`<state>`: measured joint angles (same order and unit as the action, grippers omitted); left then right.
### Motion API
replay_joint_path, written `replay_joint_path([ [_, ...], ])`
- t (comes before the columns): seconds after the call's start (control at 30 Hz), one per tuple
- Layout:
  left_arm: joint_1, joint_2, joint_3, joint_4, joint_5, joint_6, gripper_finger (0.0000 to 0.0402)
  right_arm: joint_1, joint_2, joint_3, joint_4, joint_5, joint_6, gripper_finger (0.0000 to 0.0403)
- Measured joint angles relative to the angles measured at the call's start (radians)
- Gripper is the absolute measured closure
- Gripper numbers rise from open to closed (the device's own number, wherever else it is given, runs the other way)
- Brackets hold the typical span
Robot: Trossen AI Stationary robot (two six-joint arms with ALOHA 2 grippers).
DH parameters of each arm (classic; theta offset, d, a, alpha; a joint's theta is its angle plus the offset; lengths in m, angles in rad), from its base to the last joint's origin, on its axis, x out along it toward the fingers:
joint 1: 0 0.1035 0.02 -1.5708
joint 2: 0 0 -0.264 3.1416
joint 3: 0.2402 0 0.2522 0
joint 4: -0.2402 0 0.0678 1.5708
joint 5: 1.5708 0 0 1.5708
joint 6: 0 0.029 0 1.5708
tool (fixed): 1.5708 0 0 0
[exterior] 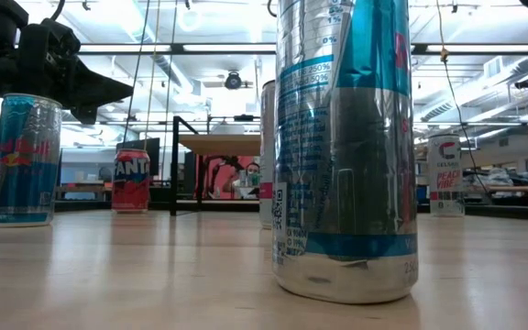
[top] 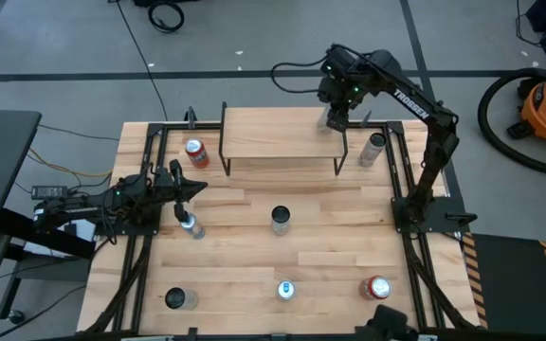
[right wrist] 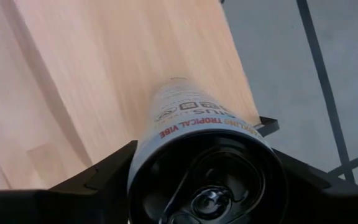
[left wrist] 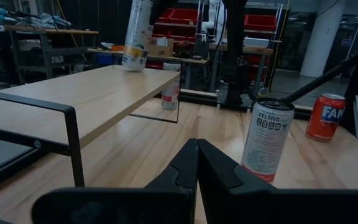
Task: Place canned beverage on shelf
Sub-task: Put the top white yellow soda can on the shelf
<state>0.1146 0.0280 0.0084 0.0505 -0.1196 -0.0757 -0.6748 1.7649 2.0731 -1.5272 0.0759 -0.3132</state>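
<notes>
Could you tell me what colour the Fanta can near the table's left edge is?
The short Fanta can is red-orange, clearest in the low view.

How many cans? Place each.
8 cans: one can in the right gripper at the shelf, one beside each shelf end, two mid-table, three along the opposite edge. None seem hidden.

Tall white slim can (right wrist: pixel 188 118) stands between right gripper (right wrist: pixel 197 180) fingers, on low light-wood shelf board (top: pixel 278 133), near its right end.
</notes>
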Motion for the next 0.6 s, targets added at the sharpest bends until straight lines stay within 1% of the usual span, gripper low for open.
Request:
replay_joint_path([
  [0.37,0.0,0.0,0.0,0.0,0.0,0.0,0.0388,-0.03,0.0,-0.001,0.007,0.007,0.02,0.0107],
  [0.6,0.0,0.0,0.0,0.0,0.0,0.0,0.0388,-0.045,0.0,-0.001,0.007,-0.02,0.022,0.0106],
])
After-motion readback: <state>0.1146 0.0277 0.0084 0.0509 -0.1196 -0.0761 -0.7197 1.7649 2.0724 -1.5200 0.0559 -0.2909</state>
